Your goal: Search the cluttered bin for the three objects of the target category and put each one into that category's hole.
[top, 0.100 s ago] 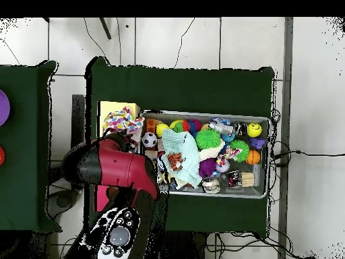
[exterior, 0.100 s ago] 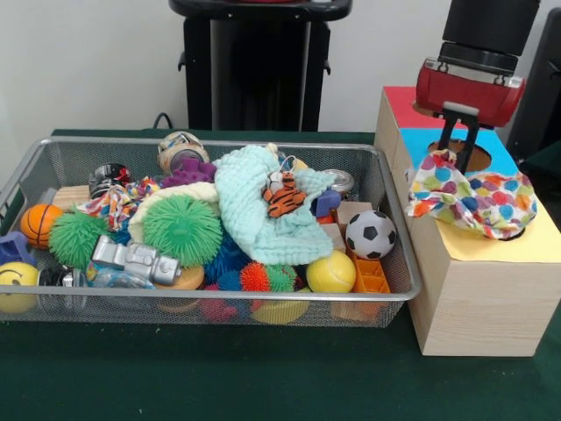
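Note:
My gripper [exterior, 0.100 s ago: 456, 160] hangs over the wooden sorting box [exterior, 0.100 s ago: 478, 298] at the right, its two fingers apart and open above the blue section's hole [exterior, 0.100 s ago: 478, 160]. A polka-dot cloth [exterior, 0.100 s ago: 478, 200] lies crumpled on the box top, just below the fingertips, spreading over the yellow section [exterior, 0.100 s ago: 535, 244]; nothing is held. In the wire bin [exterior, 0.100 s ago: 399, 294] a mint cloth [exterior, 0.100 s ago: 254, 210] lies across the middle and a patterned cloth [exterior, 0.100 s ago: 112, 203] at the left. From overhead the polka-dot cloth [top, 0.100 s ago: 121, 122] rests on the box [top, 0.100 s ago: 116, 108], and the red arm [top, 0.100 s ago: 114, 168] hides the gripper.
The bin [top, 0.100 s ago: 202, 114] also holds a soccer ball [exterior, 0.100 s ago: 370, 234], a toy tiger [exterior, 0.100 s ago: 283, 195], spiky green balls [exterior, 0.100 s ago: 182, 228], a basketball [exterior, 0.100 s ago: 39, 224], a yellow ball [exterior, 0.100 s ago: 330, 273] and a silver robot toy [exterior, 0.100 s ago: 136, 259]. The box's red section [exterior, 0.100 s ago: 399, 101] lies at its far side.

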Controlling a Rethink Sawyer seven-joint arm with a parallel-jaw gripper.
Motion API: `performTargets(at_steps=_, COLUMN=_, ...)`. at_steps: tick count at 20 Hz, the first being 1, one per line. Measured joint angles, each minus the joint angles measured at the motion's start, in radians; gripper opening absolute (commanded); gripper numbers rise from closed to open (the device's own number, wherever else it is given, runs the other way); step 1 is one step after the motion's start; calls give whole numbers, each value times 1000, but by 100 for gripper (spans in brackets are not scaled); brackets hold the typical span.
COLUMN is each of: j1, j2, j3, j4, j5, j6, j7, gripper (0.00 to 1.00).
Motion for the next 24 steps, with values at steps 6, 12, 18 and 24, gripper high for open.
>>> performTargets(at_steps=6, j1=7, j2=1, j3=-8, j4=-5, j5=0, j6=5, j7=0, gripper=100)
performTargets(at_steps=12, j1=8, j2=1, j3=-10, j4=-11, j5=10, j6=40, j7=0, gripper=100)
performTargets(at_steps=18, j1=8, j2=1, j3=-15, j4=-24, j5=15, j6=95, j7=0, gripper=100)
performTargets(at_steps=24, j1=11, j2=0, j3=-35, j4=-48, j5=15, j6=166, j7=0, gripper=100)
